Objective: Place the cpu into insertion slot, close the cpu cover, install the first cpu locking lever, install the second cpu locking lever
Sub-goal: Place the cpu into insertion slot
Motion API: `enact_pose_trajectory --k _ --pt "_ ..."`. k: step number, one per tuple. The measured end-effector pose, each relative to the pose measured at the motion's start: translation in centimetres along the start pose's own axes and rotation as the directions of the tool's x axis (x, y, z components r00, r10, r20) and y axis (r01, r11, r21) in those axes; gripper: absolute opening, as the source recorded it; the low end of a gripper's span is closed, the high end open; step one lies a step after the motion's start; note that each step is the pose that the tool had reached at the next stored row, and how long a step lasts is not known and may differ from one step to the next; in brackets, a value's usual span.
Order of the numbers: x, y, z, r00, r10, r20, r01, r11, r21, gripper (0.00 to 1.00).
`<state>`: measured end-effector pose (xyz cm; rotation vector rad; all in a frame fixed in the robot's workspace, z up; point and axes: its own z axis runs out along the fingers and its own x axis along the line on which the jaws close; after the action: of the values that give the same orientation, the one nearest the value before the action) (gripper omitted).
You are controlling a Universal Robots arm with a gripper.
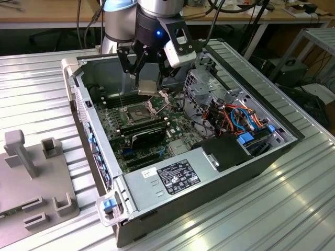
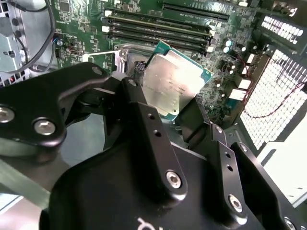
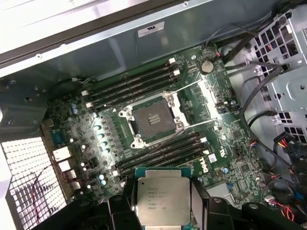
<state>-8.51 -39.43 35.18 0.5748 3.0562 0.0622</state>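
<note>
- Presently, the gripper (image 1: 147, 83) hangs over the open computer case (image 1: 94, 151), its fingers (image 3: 127, 194) clamped on two opposite edges of the cpu (image 1: 148, 88).
- The cpu is clear of the board and is not seated. In the first wrist view it sits face-up between the black fingers (image 3: 162, 199), with a green rim showing round the metal face. In the second wrist view it is seen tilted (image 2: 175, 84).
- The insertion slot (image 1: 139, 111) is bare, and its dark contact field is exposed inside the shiny frame (image 3: 152, 117).
- In the exterior view, the cpu is at about twelve to one o'clock from the slot, near it but apart from it.
- The cpu cover (image 1: 158, 99) stands raised at about two o'clock from the slot, so the slot is uncovered.
- Black memory slots (image 3: 132, 86) run in banks along two opposite sides of the slot.
- The metal drive cage (image 1: 201, 83) sits at three o'clock from the gripper in the exterior view. The labelled power supply (image 1: 172, 177) sits at six o'clock from the slot.
- The case rests on a ribbed metal table (image 1: 261, 209). A grey fixture (image 1: 31, 178) lies at nine o'clock from the case.
</note>
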Motion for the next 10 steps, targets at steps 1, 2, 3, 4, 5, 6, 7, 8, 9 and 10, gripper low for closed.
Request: enact_pose_trajectory --k 1,2,3,4,5,6,7,8,9,10 --pt "0.06 0.32 0.22 1.0 0.005 0.0002 -0.005 1.0 0.0002 0.55" --pt "0.0 0.42 0.38 0.9999 0.013 0.0006 -0.013 0.9999 0.0003 0.55" --pt "-0.07 0.45 0.58 0.9993 0.038 0.0017 -0.038 0.9993 0.0008 0.55" --pt "-0.14 0.46 0.9 0.9969 0.079 0.0036 -0.079 0.9969 0.0016 0.55" --pt "-0.19 0.47 1.19 0.9933 0.116 0.0053 -0.116 0.9933 0.0023 0.55" --pt "-0.22 0.48 1.39 0.9902 0.139 0.0065 -0.139 0.9902 0.0028 0.55" --pt "-0.19 0.58 1.55 0.989 0.148 0.007 -0.148 0.989 0.0032 0.55" --pt "-0.09 0.9 1.71 0.9888 0.149 0.007 -0.149 0.9888 0.003 0.55" --pt "0.0 1.15 1.89 0.9883 0.152 0.0072 -0.152 0.9884 0.0029 0.55" --pt "0.02 1.25 1.99 0.988 0.154 0.0072 -0.154 0.988 0.003 0.55"
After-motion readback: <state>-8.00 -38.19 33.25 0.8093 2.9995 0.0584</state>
